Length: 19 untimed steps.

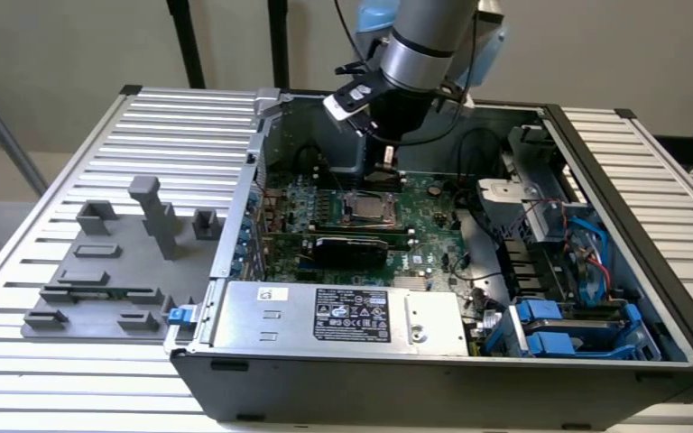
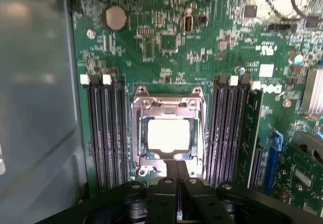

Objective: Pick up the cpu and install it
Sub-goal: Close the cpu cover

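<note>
The cpu [image 2: 168, 134], a silvery-white square chip, lies flat inside the metal socket frame [image 2: 143, 103] on the green motherboard [image 2: 151, 42]. In the exterior view the cpu [image 1: 364, 209] sits in the middle of the board inside the open computer case. My gripper [image 1: 385, 168] hangs just above the board, behind the socket. Seen from the wrist, the gripper [image 2: 176, 167] has its two black fingers pressed together, their tips over the socket's edge. Nothing is between them, and they stand apart from the cpu's top.
Black memory slots [image 2: 107, 133] flank the socket on both sides. A silver labelled power-supply box [image 1: 346, 316] lies at the case's front, and blue drive bays [image 1: 563, 329] and cables are at the exterior view's right. Grey fixtures [image 1: 118, 271] stand on the slatted table at its left.
</note>
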### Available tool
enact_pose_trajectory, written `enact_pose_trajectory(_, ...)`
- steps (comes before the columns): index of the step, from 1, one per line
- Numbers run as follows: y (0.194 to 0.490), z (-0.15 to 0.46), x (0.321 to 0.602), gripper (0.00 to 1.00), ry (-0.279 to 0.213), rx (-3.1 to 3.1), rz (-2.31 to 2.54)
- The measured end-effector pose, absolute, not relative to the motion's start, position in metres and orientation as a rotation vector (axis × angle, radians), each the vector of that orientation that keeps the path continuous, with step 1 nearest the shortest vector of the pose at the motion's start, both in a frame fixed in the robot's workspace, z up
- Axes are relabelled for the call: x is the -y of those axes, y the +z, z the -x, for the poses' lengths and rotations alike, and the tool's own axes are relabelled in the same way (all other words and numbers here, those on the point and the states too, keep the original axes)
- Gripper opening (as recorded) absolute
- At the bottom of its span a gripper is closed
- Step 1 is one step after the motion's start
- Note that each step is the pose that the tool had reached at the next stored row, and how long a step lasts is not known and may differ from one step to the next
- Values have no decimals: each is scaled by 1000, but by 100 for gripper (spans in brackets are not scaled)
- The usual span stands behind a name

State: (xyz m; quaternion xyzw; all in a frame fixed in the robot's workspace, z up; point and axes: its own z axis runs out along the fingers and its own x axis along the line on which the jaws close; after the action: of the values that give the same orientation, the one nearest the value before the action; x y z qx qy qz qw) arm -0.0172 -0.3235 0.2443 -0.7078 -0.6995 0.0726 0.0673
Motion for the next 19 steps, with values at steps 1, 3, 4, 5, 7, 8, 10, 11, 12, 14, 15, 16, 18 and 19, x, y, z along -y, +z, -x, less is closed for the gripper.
enact_pose_trajectory(1,243,22,323,11,219,2108,2133)
enact_pose_trajectory(3,240,31,323,11,219,2108,2133)
enact_pose_trajectory(4,238,35,323,11,219,2108,2133)
enact_pose_trajectory(5,236,39,323,11,220,2108,2133)
enact_pose_trajectory(7,232,40,323,11,219,2108,2133)
enact_pose_trajectory(8,231,40,323,11,219,2108,2133)
enact_pose_trajectory(10,227,40,323,11,219,2108,2133)
enact_pose_trajectory(11,225,40,323,11,219,2108,2133)
enact_pose_trajectory(12,223,40,323,11,219,2107,2133)
enact_pose_trajectory(14,220,40,323,11,219,2107,2134)
enact_pose_trajectory(15,218,40,323,11,219,2106,2134)
enact_pose_trajectory(16,216,40,323,11,219,2106,2134)
enact_pose_trajectory(18,212,40,323,11,219,2106,2135)
enact_pose_trajectory(19,211,40,323,11,219,2106,2135)
